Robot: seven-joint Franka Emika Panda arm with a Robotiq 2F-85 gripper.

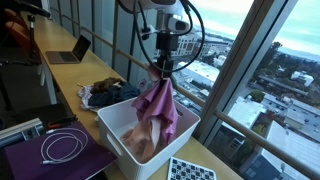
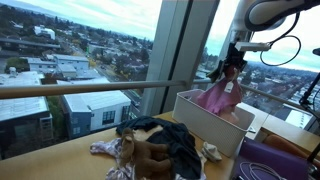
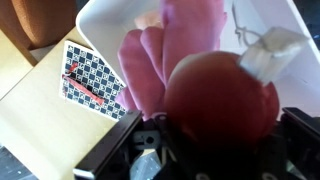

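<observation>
**Pink garment held over white bin**

In an exterior view, the gripper (image 1: 164, 66) is seen at the upper middle of the frame, above a white plastic bin (image 1: 112, 132) that stands on a wooden table (image 1: 70, 78). The jaws are set narrow, and the top of a pink garment (image 1: 158, 105) is pinched between them. The garment hangs straight down, with its lower edge reaching into the bin, where a peach-coloured cloth (image 1: 140, 142) lies. A pile of dark clothes (image 1: 105, 94) is found just beside the bin, to its upper left. A laptop (image 1: 70, 50) is placed farther back on the table. A purple mat (image 1: 40, 163) with a coiled white cable (image 1: 62, 147) is seen at the lower left. A checkerboard card (image 1: 190, 171) lies at the bottom edge, near the bin.

In an exterior view set against the window, the gripper (image 2: 231, 64) is found at the upper right. The pink garment (image 2: 220, 96) is hung from it over the bin (image 2: 200, 125). The pile of dark clothes (image 2: 160, 145) is spread across the lower middle, just beside the bin's near wall.

In the wrist view, the middle of the frame is filled by the pink garment (image 3: 160, 60), which is bunched into a dark red bulge at the lower right, close to the camera. A white label (image 3: 265, 55) is seen on the garment. The bin's wall (image 3: 100, 18) runs across the upper left, and the checkerboard card (image 3: 90, 82) lies at the left on the table. The fingers are blurred along the bottom edge, so their gap cannot be judged here.
</observation>
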